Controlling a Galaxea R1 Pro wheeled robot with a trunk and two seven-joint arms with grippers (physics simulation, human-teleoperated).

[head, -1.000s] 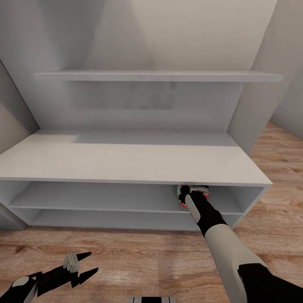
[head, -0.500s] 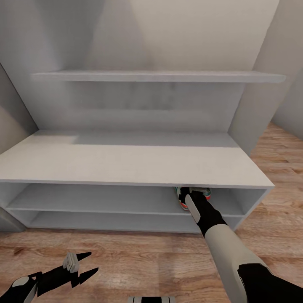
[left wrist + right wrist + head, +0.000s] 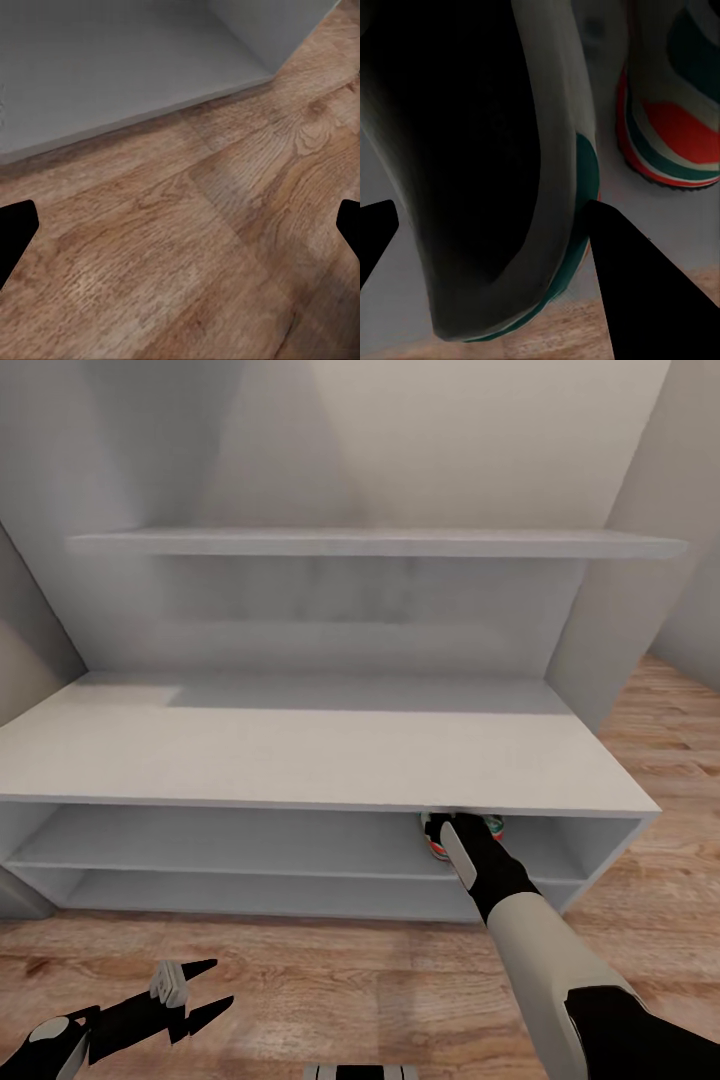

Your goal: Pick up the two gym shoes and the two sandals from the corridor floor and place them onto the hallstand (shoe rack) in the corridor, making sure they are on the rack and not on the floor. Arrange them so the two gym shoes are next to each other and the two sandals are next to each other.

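Observation:
The light-grey hallstand (image 3: 300, 760) stands in front of me with a wall shelf (image 3: 380, 543) above it. Two cream gym shoes with green and red trim sit side by side on its upper open shelf level, one (image 3: 435, 844) under my right gripper (image 3: 450, 828) and one (image 3: 493, 823) just to its right. In the right wrist view my right gripper (image 3: 491, 206) has a finger on each side of the nearer gym shoe (image 3: 562, 150), with the second shoe (image 3: 675, 135) beyond. My left gripper (image 3: 222, 982) hangs open and empty above the corridor floor (image 3: 350, 980). The sandals are out of view.
The bench top hides the right gripper's tips in the head view. A wall closes in on the left side of the hallstand. The left wrist view has wood planks (image 3: 225, 225) and a grey panel (image 3: 112, 67) between the open fingers (image 3: 15, 232).
The whole head picture has shifted slightly, so the camera has moved. Neither arm nor the shoes have visibly moved.

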